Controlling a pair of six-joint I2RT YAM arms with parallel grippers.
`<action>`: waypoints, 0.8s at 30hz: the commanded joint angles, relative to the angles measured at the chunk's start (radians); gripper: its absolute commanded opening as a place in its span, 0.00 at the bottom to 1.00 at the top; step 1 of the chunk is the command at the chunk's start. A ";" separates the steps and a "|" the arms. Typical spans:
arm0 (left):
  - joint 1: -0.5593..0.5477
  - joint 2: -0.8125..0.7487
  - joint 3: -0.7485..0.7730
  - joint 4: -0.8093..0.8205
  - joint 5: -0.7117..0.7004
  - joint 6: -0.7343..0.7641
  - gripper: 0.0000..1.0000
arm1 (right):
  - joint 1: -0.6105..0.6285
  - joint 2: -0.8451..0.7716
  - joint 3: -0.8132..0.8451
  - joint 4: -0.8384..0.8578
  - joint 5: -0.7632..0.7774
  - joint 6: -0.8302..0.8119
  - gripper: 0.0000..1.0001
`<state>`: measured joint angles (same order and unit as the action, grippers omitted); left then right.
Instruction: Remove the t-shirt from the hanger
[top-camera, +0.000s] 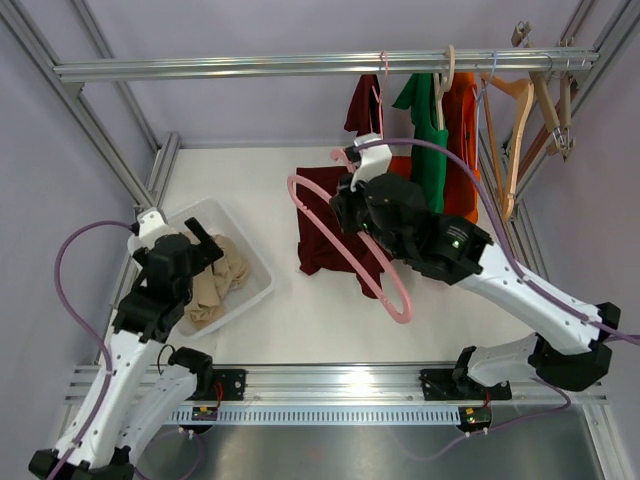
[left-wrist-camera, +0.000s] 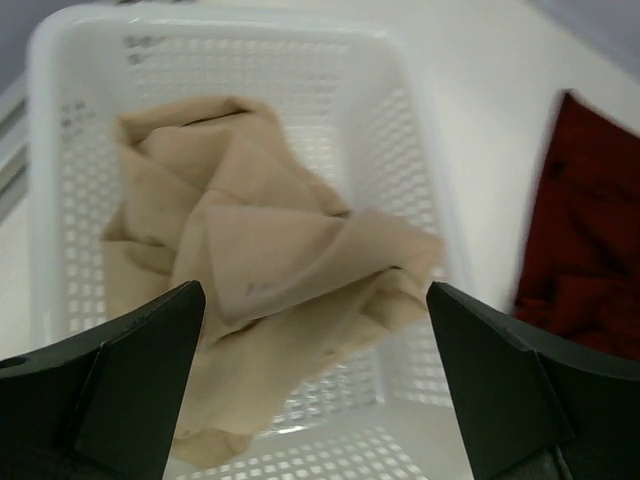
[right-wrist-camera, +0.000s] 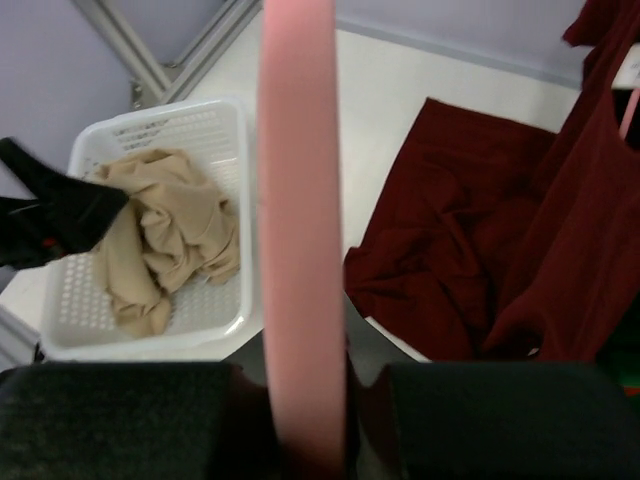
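Above the t-shirt (top-camera: 318, 215), right hand (right-wrist-camera: 300, 400) clamps pink hanger (right-wrist-camera: 298, 200); left hand (left-wrist-camera: 312, 300) gapes empty.

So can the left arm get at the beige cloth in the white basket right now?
Probably yes. The left gripper is open and poised directly over the beige cloth, which lies uncovered on top in the basket, with nothing between them.

Jaws wide, the left gripper (left-wrist-camera: 312, 300) hangs over beige cloth (left-wrist-camera: 270, 250) heaped directly below in the basket (left-wrist-camera: 420, 150). Open table (left-wrist-camera: 500, 100) shows to its right. On the right gripper (right-wrist-camera: 300, 400), the pink hanger (right-wrist-camera: 298, 200) fills the jaws, and the red t-shirt (right-wrist-camera: 470, 230) crowds ahead-right.
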<state>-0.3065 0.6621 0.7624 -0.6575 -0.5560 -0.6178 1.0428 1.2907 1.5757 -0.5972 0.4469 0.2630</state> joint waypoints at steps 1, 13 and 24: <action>0.004 -0.087 0.100 0.033 0.197 0.035 0.99 | 0.003 0.088 0.168 0.089 0.139 -0.093 0.00; 0.004 -0.360 0.051 -0.019 0.500 0.044 0.99 | -0.049 0.545 0.728 0.034 0.188 -0.231 0.00; -0.005 -0.518 -0.018 -0.010 1.120 0.180 0.99 | -0.133 0.749 0.969 0.095 0.010 -0.217 0.00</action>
<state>-0.3046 0.1692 0.7673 -0.6949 0.3305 -0.5018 0.9279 2.0415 2.4790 -0.5694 0.5121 0.0635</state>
